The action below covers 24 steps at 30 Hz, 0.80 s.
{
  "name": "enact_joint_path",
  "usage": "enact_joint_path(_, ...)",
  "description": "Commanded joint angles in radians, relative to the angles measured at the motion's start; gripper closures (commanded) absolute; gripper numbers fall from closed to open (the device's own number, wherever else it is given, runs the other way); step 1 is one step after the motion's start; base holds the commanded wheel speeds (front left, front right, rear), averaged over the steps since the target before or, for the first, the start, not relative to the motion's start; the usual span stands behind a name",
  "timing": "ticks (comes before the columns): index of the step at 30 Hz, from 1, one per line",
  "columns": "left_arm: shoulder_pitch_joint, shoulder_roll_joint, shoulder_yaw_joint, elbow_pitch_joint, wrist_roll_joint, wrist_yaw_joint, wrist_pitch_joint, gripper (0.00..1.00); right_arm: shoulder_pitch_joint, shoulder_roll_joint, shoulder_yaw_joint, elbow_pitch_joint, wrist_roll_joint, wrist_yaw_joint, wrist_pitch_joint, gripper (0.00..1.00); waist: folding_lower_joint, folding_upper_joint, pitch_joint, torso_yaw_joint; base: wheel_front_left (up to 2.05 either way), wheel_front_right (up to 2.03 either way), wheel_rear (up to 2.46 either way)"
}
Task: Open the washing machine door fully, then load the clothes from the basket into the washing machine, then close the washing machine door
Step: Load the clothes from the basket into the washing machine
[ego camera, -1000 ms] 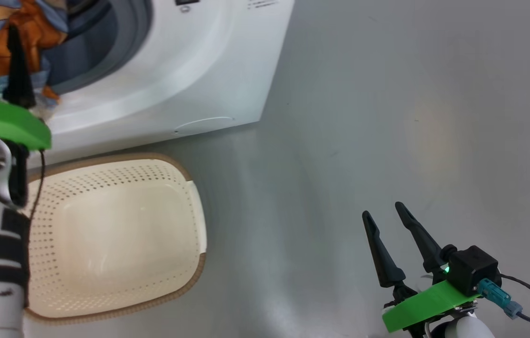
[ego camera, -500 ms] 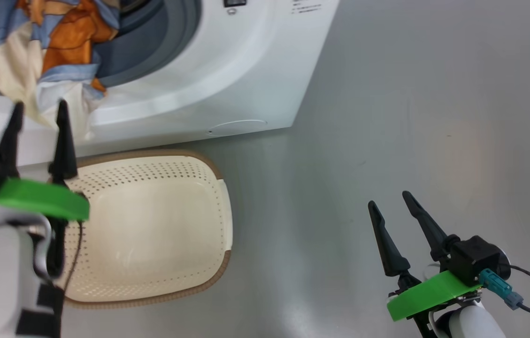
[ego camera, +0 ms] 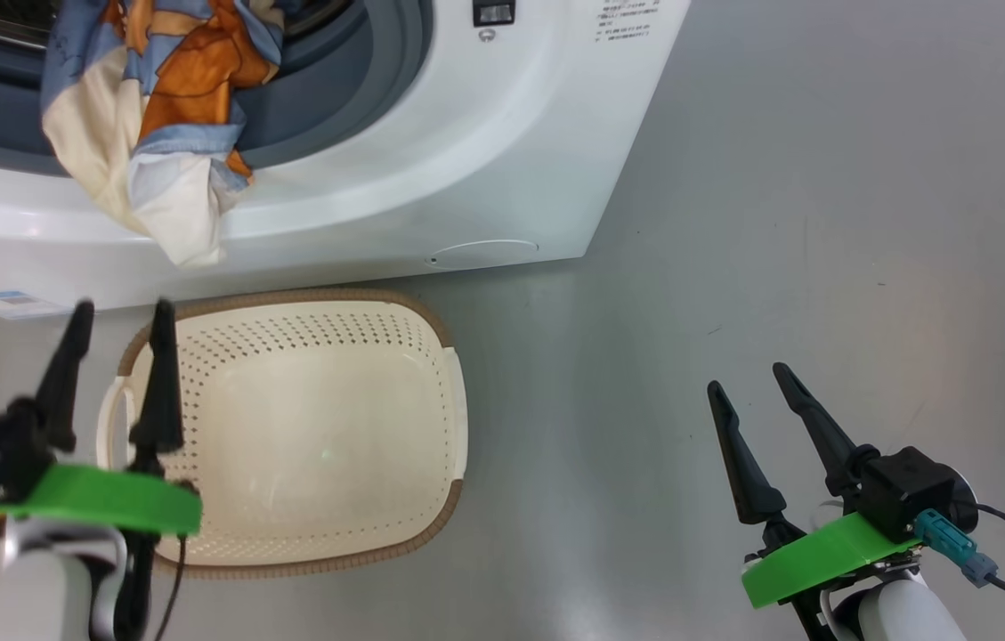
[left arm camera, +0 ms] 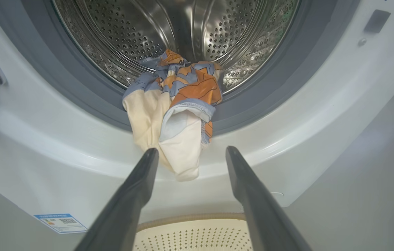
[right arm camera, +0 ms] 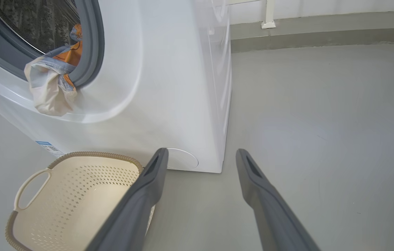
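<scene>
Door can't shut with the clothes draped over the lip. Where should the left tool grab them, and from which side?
Grip the cream flap of the clothes where it hangs over the gasket and loose down the washing machine front. Come straight from the front: the open left tool is lined up, one finger on each side.

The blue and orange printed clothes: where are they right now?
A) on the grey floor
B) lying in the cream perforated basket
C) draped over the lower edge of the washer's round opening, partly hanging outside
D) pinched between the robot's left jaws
C: the light blue and orange printed clothes lie across the grey rubber gasket of the white front-loading washing machine, a pale end hanging down its front above the cream perforated plastic basket.
</scene>
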<state>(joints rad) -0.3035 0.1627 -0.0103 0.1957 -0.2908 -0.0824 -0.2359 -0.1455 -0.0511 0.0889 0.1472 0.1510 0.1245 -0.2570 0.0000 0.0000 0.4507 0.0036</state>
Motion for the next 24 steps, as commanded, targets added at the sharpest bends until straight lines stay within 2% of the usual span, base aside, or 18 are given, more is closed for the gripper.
enact_joint_path(1,0.033,0.027,0.037,-0.041,-0.013,0.007,0.005,0.00,0.005,0.001,0.026,-0.017,-0.013,0.006,-0.005,0.00,0.0000,0.0000,-0.002,0.000,0.00,0.00,0.00)
enact_joint_path(12,0.135,0.032,0.049,-0.139,-0.032,0.030,0.038,0.00,0.011,0.001,0.021,-0.020,-0.017,0.006,-0.005,0.00,0.0000,0.0000,-0.013,-0.001,0.00,0.00,0.00)
enact_joint_path(24,0.181,0.041,0.054,-0.178,-0.045,0.047,0.066,0.00,0.014,0.001,0.004,-0.034,-0.024,0.006,-0.005,0.00,0.0000,0.0000,-0.020,-0.011,0.00,0.00,0.00)
